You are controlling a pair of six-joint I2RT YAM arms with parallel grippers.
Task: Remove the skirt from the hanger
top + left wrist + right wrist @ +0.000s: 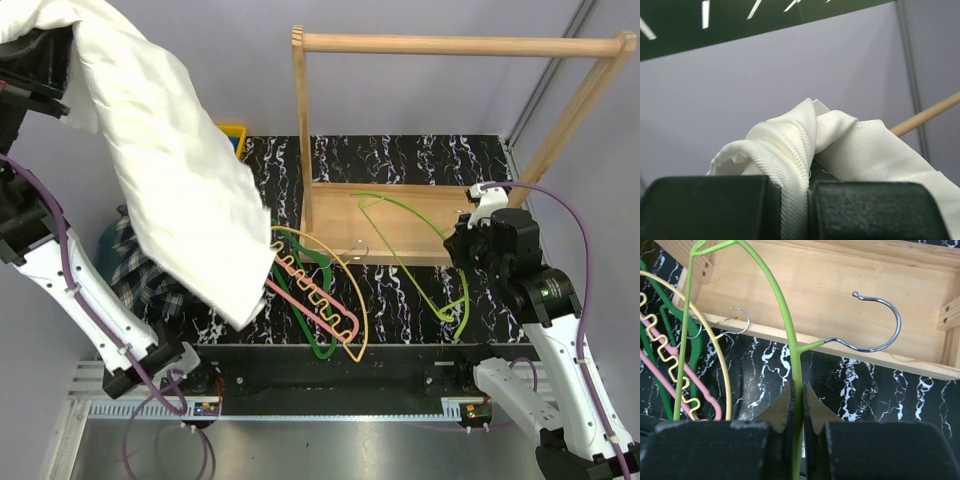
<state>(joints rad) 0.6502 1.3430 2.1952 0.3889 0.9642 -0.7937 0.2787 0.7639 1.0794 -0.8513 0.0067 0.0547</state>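
The dark plaid skirt [135, 268] lies bunched at the table's left, mostly hidden under a hanging white garment [170, 170]. The pale cream hanger [352, 300] with its zigzag bar lies bare on the table's front middle; it also shows in the right wrist view [715, 342]. My left gripper [35, 65] is raised at the top left, shut on a fold of the white garment [790, 145]; its midpoint shows in the left wrist view [795, 210]. My right gripper [468, 242] is shut on a light green hanger [790, 335] near its steel hook [880, 340].
A pink hanger [300, 305] and a dark green hanger [318, 330] lie tangled with the cream one. A wooden rack [450, 45] stands at the back, its base tray [400, 195] on the table. A yellow bin [234, 134] sits behind. Bluish cloth [105, 242] lies beside the skirt.
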